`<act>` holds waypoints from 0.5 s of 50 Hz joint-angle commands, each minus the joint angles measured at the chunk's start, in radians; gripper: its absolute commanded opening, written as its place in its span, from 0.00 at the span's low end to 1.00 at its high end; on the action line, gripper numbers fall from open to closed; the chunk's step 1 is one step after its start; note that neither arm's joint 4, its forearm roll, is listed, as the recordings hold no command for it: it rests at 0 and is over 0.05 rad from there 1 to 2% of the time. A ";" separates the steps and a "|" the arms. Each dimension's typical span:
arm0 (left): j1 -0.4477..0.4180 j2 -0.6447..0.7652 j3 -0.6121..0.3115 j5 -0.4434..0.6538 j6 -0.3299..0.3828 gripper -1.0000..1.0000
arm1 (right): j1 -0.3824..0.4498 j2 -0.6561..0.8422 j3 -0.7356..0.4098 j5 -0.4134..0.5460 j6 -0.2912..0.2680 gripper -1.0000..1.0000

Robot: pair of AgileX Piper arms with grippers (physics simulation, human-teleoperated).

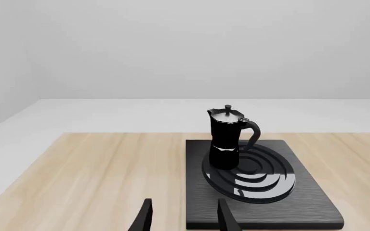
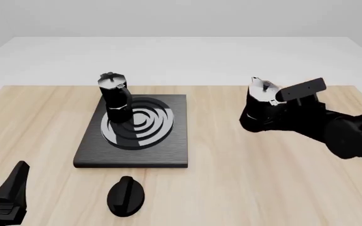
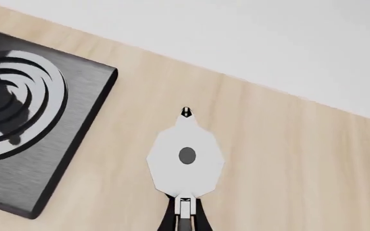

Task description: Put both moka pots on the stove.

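Two small black faceted moka pots with silvery lids. One (image 2: 113,96) stands upright on the flat square black stove (image 2: 162,153), at the burner rings' far-left edge, so that half looks done. The other (image 2: 261,104) is right of the stove, well apart, apparently pinched at its handle by the right gripper (image 2: 275,110); lifted or resting, can't tell. Left gripper (image 1: 181,216) hangs spread, empty, near the stove's near edge. One black oval knob (image 2: 126,196) sits in front.

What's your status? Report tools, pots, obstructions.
Left tool open, idle. Right tool at second moka pot, grip unclear. First moka pot on stove. Path looks unobstructed.
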 commanded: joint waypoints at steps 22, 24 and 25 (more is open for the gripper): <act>0.000 0.000 0.000 0.000 0.000 1.00 | 0.196 0.231 -0.388 0.091 0.015 0.00; 0.000 0.000 0.000 0.000 0.000 1.00 | 0.205 0.249 -0.413 0.102 0.015 0.00; 0.000 0.000 0.000 0.000 0.000 1.00 | 0.214 0.253 -0.420 0.101 0.010 0.00</act>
